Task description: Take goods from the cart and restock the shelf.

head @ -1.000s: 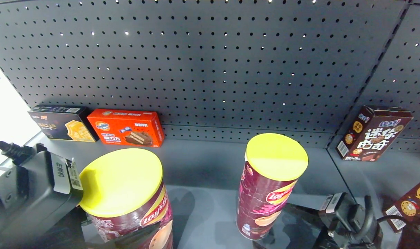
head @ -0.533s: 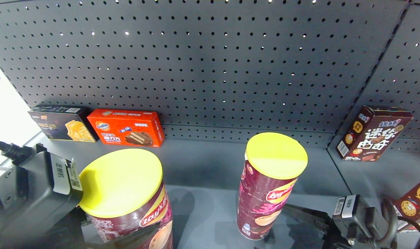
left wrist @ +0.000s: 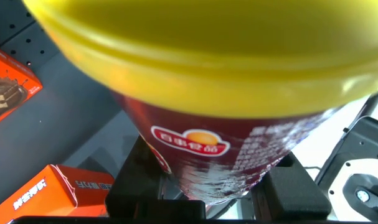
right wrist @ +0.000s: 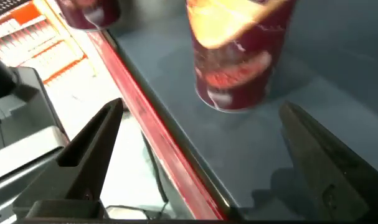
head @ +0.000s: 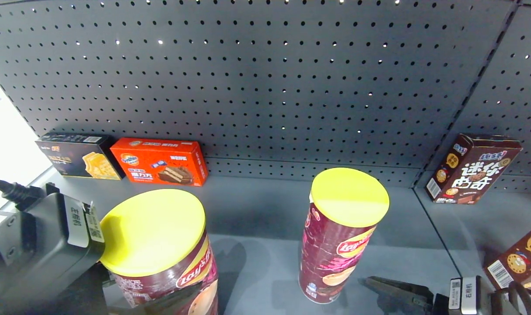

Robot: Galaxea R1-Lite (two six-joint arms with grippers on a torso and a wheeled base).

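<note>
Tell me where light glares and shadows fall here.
Head view: white glare at the left edge, pinpricks shine through the pegboard, soft shadow darkens the shelf left of the standing chip can. Left wrist view: sheen on the held chip can.

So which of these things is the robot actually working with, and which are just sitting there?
In use: held chip can, left gripper, standing chip can, right gripper, shelf.
Just sitting: black box, orange box, brown cookie box, second brown cookie box.
</note>
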